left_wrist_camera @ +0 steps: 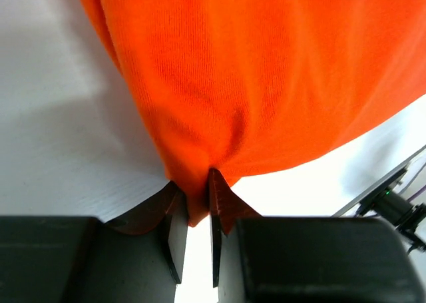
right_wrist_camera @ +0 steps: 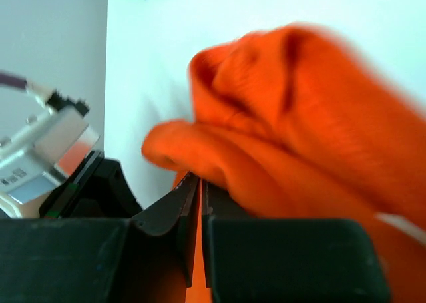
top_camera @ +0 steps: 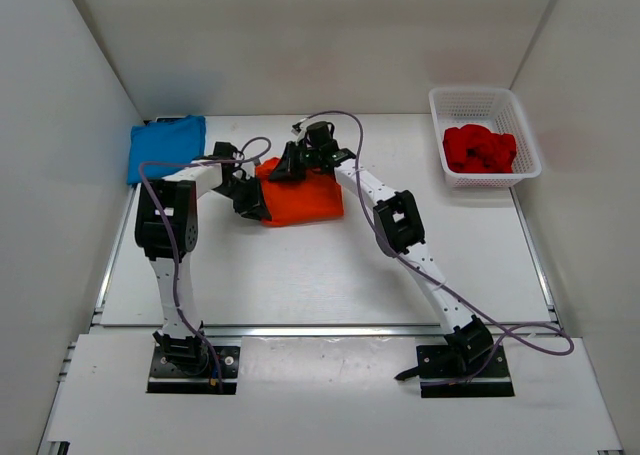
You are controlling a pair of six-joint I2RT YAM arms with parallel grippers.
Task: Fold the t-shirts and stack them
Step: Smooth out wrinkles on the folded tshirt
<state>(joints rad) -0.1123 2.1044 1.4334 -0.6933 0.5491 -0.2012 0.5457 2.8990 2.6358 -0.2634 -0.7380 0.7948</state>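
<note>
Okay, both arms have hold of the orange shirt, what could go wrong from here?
1. The left gripper pinches only a small tuck of the orange shirt, so a pull could slip it free.
2. The cloth lies bunched in folds by the right gripper, so the fold may come out lumpy.
3. In the top view both grippers sit close together at the shirt's far-left part, so they might bump.
</note>
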